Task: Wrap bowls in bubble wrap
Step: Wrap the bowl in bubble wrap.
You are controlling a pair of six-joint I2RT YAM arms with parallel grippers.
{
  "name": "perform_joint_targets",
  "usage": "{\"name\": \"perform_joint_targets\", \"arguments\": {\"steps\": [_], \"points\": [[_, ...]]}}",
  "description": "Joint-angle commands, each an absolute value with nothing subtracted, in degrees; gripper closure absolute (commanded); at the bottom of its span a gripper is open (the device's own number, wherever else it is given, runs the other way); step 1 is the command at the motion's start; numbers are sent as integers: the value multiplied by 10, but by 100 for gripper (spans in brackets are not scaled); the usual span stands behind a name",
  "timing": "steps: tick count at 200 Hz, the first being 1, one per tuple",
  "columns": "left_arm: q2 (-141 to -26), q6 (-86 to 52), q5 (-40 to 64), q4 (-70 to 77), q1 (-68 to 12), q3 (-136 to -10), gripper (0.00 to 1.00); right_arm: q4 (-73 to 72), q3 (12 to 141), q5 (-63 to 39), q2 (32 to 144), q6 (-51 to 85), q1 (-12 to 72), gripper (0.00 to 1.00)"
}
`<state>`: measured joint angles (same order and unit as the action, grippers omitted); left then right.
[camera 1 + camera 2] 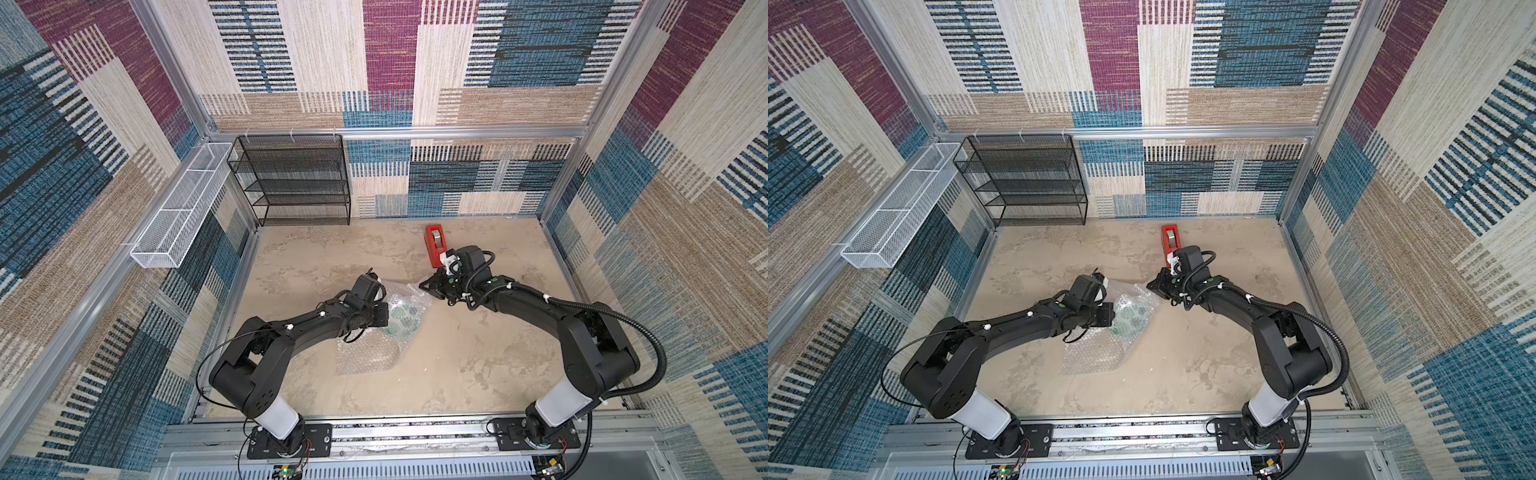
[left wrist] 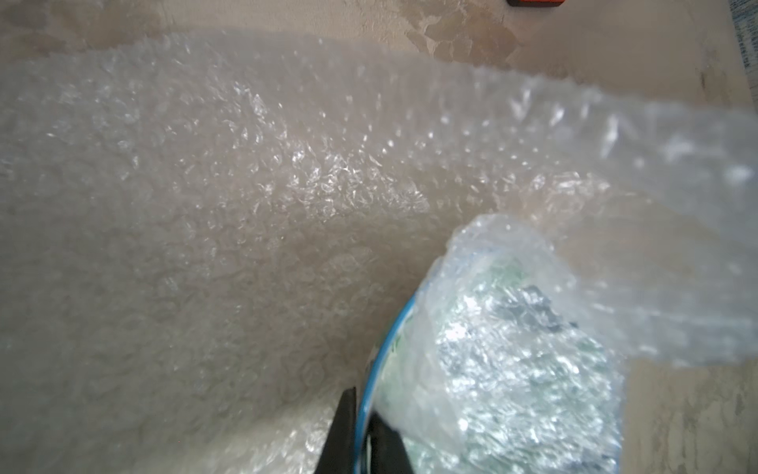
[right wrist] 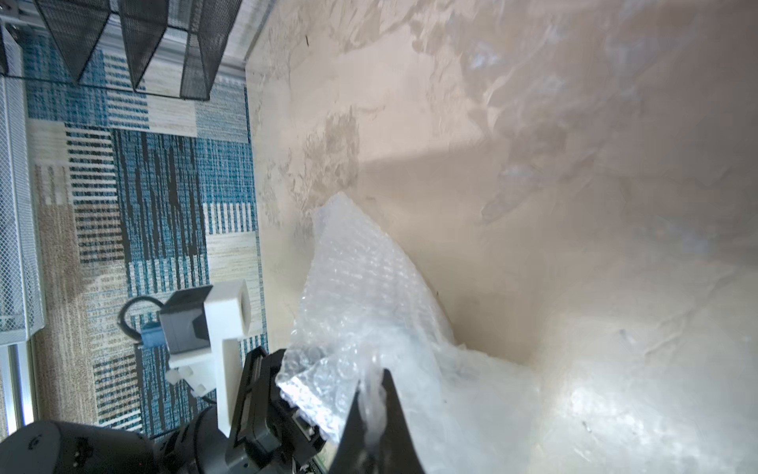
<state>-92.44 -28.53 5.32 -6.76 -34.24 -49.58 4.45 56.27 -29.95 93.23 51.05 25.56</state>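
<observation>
The bowl (image 1: 402,319) (image 1: 1130,319), white with a green leaf pattern and a thin blue rim (image 2: 384,357), sits mid-table, partly covered by the bubble wrap (image 1: 365,353) (image 1: 1092,353). My left gripper (image 2: 363,410) (image 1: 384,316) is shut on the bowl's rim, one finger on each side. In the left wrist view the bubble wrap (image 2: 246,184) spreads under and beyond the bowl. My right gripper (image 3: 371,383) (image 1: 424,285) is shut on a raised far corner of the bubble wrap (image 3: 361,287), stretched over the bowl. Much of the bowl is blurred behind plastic.
A red tape dispenser (image 1: 434,245) (image 1: 1170,241) lies just behind the right wrist. A black mesh shelf (image 1: 297,183) stands at the back left wall, with a white wire basket (image 1: 178,212) on the left wall. Bare table (image 1: 478,353) lies to the right of the wrap.
</observation>
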Motion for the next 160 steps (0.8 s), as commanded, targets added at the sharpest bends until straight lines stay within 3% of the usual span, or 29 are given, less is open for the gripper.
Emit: {"name": "perform_joint_targets", "arguments": {"steps": [1, 83, 160], "points": [[-930, -287, 27, -120, -342, -491, 100, 33, 548, -298, 915, 544, 270, 100], [-931, -287, 29, -116, -343, -493, 100, 7, 527, -296, 929, 589, 336, 100], [-929, -288, 31, -112, -342, -493, 100, -20, 500, -295, 946, 611, 367, 90]]}}
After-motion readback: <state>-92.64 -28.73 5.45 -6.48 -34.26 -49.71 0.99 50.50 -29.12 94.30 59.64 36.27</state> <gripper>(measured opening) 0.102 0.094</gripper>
